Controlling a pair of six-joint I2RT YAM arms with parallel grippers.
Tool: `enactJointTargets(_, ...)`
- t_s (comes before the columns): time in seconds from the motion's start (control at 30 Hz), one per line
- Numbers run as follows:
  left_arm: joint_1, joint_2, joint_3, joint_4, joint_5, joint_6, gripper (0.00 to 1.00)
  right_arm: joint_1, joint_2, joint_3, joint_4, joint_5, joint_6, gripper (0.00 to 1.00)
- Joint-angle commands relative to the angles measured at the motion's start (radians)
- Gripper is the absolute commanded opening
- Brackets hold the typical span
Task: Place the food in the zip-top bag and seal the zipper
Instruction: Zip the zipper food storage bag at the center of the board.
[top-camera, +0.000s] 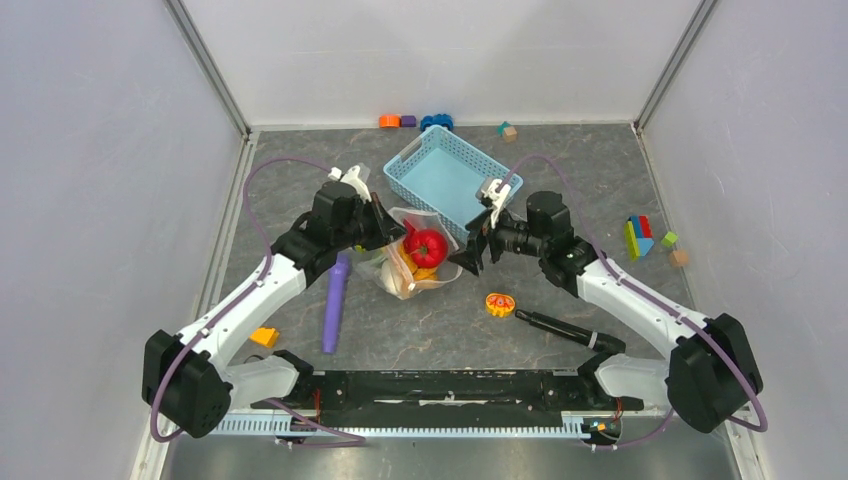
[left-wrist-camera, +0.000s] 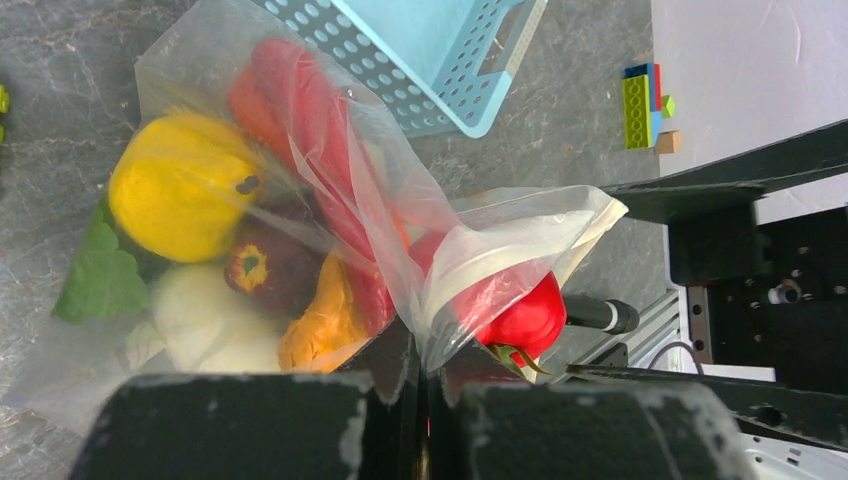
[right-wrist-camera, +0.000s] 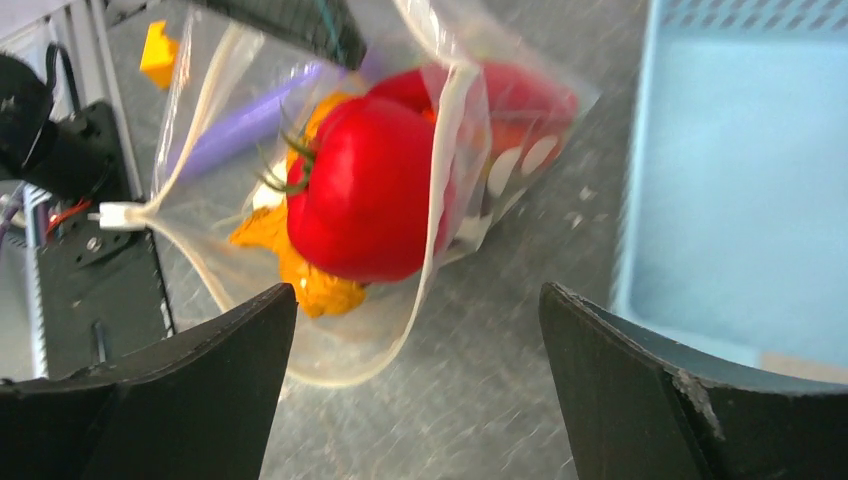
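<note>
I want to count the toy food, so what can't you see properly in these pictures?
- Top view: the zip-top bag is small and partly hidden by the left hand and right hand.
- Left wrist view: crinkled plastic blurs the egg; the tomato is half covered.
- Right wrist view: the basket is cut off by the edge; the tomato hides food behind it.

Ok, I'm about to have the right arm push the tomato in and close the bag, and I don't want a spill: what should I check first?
1. The left gripper clamps the zip-top bag by its edge: ok.
2. The right gripper is open and holds nothing: ok.
3. The tomato is fully inside: not ok, it sits in the mouth, partly out.
4. The zipper is pressed shut: not ok, the mouth gapes.
5. All food is bagged: cannot tell; an orange toy lies outside the bag.
</note>
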Motion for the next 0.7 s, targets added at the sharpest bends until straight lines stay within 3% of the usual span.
enactJointTargets(0.0, 0.004, -0.041, -0.035, 0.101, 0.045, 0.035, 0.02, 0.003, -0.027, -0.055, -0.047, -0.032, 0.02, 0.94)
enactJointTargets(0.23, 0.004, -0.052, -0.089, 0.151, 0.132, 0.032, 0.02, 0.018, 0.002, -0.088, 0.043, -0.036, 0.107, 0.83)
enactJointTargets(0.37, 0.003, -0.065, -0.127, 0.19, 0.169, 0.025, 0.02, 0.039, 0.027, -0.084, 0.067, -0.04, 0.122, 0.72)
enactJointTargets(0.53, 0.003, -0.074, -0.155, 0.221, 0.199, 0.029, 0.02, 0.057, 0.018, -0.107, 0.129, -0.061, 0.126, 0.41)
enactJointTargets(0.67, 0.003, -0.073, -0.164, 0.229, 0.204, 0.046, 0.02, 0.067, 0.018, -0.104, 0.149, -0.078, 0.124, 0.26)
